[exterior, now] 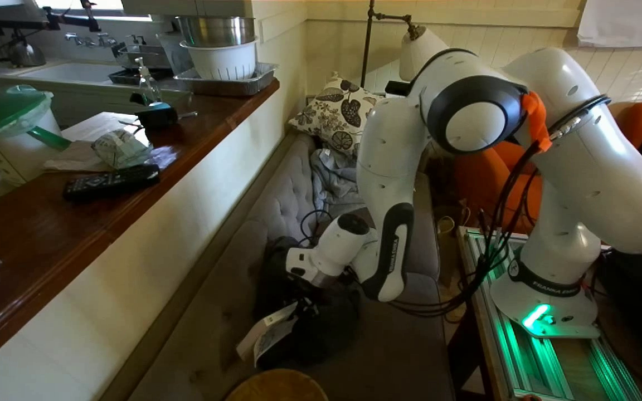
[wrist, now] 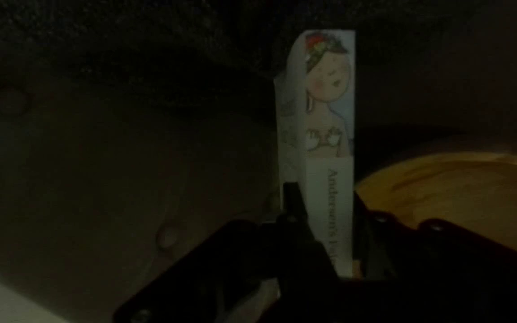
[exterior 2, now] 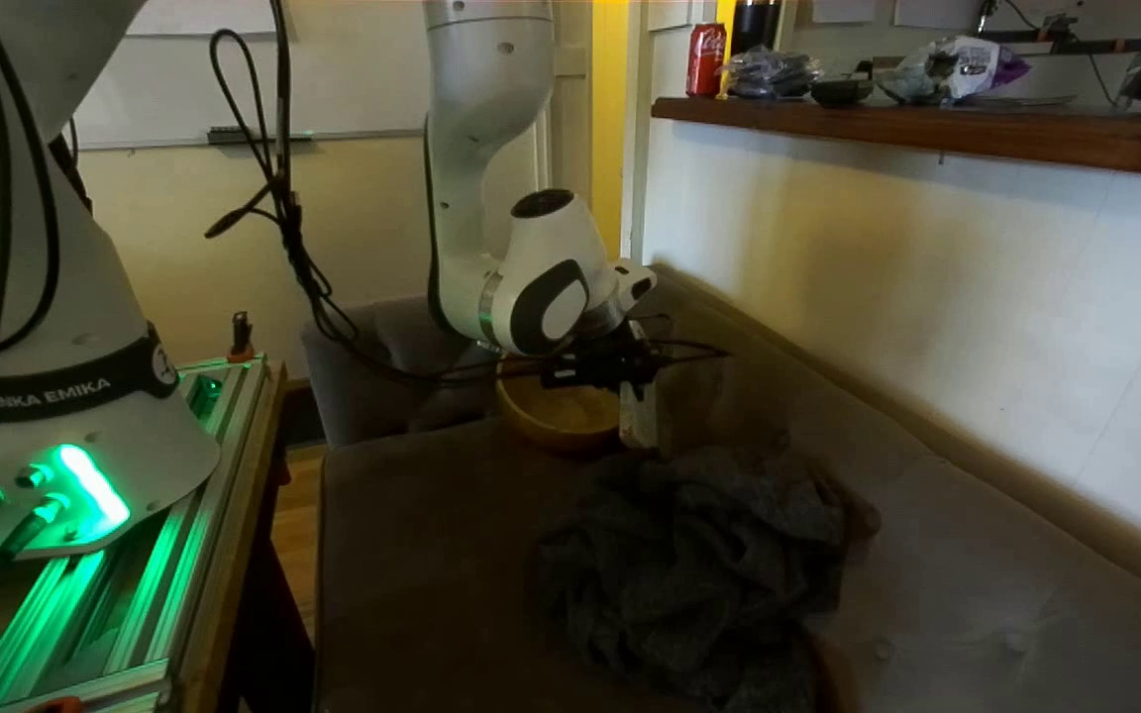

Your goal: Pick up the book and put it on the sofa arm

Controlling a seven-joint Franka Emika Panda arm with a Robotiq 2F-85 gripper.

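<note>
In an exterior view, cam looks down at the gripper from the bowl side, in an exterior view lower, facing back from the cloth side, both well off, sharing robot arm and sofa; wrist view sits tight behind the fingers, catching bowl and cloth.

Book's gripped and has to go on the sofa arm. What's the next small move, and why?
I'd probably lift the gripper a little before moving sideways. It appears shut on the book, and the bowl is close beside them in the wrist view. In an exterior view the bowl shows between the book and the sofa arm, so a low sweep might knock it.
</note>
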